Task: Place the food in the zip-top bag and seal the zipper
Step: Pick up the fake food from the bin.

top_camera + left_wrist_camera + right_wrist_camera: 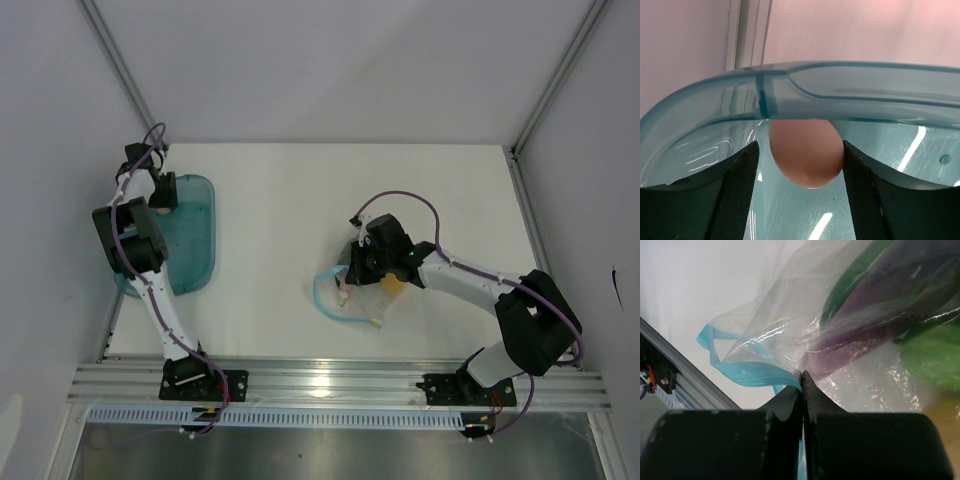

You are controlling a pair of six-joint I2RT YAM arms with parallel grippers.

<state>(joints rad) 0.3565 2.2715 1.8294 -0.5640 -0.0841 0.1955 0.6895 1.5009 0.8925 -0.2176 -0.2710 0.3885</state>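
Note:
My left gripper [160, 193] is down in the teal tub [197, 240] at the table's left. In the left wrist view its jaws [800, 144] stand open on either side of a pinkish egg-shaped piece [806, 155]. The right finger touches the piece and the left finger is apart from it. My right gripper [360, 262] is shut on the light blue zipper strip [750, 371] of the clear zip-top bag [785, 325] at mid-table. The bag [365, 300] holds a purple eggplant [875, 295], a green piece [932, 352] and a yellow-orange fruit [393, 285]. Its blue rim [325, 295] loops open to the left.
The tub's rim [865, 82] curves just above the pinkish piece. An aluminium rail [340, 385] runs along the near table edge and also shows in the right wrist view [675, 365]. White walls and frame posts enclose the table.

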